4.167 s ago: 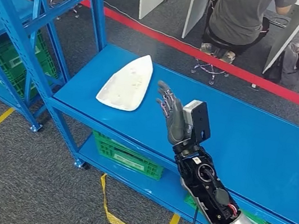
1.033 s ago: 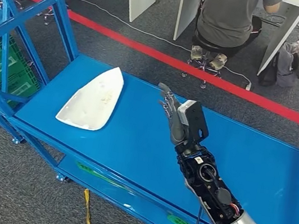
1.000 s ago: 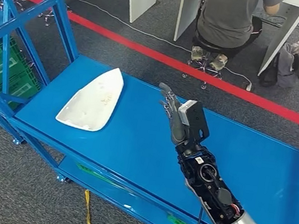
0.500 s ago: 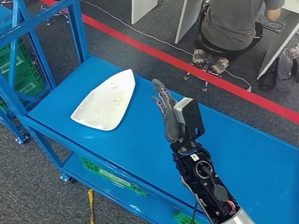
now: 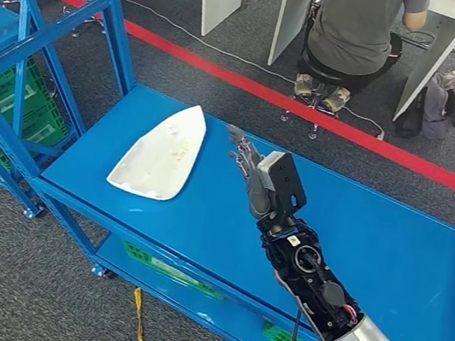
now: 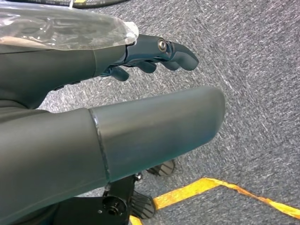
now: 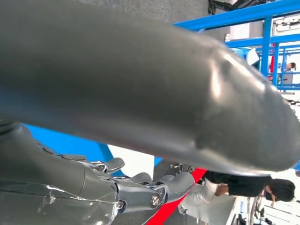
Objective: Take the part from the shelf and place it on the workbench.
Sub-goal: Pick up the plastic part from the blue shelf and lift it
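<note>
The flat white iron-shaped plastic part [image 5: 161, 152] lies on the blue metal shelf [image 5: 395, 249]; the right hand [image 5: 252, 173], fingers spread and empty, has not yet grasped it; reaching for it and taking it is required.

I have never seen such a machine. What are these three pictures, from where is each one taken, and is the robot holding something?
This is a humanoid robot with two arms. The head view looks down from its body: its right hand reaches over a blue shelf, fingers apart, holding nothing. A white part lies flat on the shelf, beside the hand and not touching it. A blue shelf frame stands to the left, and a person sits behind. The other two pictures come from cameras at the wrists. The left hand hangs over grey carpet, empty. The right wrist view shows its thick thumb close up.
</note>
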You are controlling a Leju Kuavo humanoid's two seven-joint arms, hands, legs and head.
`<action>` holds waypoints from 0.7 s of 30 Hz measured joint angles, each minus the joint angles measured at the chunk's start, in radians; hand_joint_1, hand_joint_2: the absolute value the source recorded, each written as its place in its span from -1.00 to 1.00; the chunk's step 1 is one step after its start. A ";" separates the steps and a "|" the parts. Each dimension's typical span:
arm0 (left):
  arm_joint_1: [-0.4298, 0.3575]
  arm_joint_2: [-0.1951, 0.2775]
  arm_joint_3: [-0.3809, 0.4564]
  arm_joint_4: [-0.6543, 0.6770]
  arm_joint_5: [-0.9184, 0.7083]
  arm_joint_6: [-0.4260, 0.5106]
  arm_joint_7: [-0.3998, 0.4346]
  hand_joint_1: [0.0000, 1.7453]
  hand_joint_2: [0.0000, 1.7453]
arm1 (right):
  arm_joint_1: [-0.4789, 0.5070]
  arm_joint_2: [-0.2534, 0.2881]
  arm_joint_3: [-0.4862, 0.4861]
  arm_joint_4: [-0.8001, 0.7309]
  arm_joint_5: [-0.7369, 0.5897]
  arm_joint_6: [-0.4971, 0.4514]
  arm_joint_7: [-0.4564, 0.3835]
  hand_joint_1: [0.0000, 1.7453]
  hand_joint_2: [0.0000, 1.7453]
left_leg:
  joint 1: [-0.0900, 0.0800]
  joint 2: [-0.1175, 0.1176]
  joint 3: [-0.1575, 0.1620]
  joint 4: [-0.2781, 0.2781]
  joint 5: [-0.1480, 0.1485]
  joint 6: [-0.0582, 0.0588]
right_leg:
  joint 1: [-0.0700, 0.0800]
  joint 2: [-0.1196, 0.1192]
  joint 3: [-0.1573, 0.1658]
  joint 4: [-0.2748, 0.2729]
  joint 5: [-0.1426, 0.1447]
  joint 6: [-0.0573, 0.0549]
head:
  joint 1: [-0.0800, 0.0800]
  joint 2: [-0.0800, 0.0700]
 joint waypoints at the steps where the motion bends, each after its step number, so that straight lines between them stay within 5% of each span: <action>1: 0.000 0.000 0.000 0.000 0.001 0.000 0.000 -1.00 -1.00 | -0.002 0.000 0.001 0.002 0.000 0.001 -0.001 -1.00 -1.00 | 0.000 0.000 0.000 0.000 0.000 0.000 | 0.001 0.000 0.000 0.000 0.000 0.000 | 0.000 0.000; 21: -0.001 0.004 0.015 0.000 -0.001 0.000 0.003 -1.00 -1.00 | -0.063 0.000 0.029 0.072 -0.009 0.025 -0.003 -1.00 -1.00 | 0.003 0.000 0.001 -0.002 0.001 -0.001 | 0.002 0.000 -0.001 0.002 -0.001 -0.001 | 0.000 0.000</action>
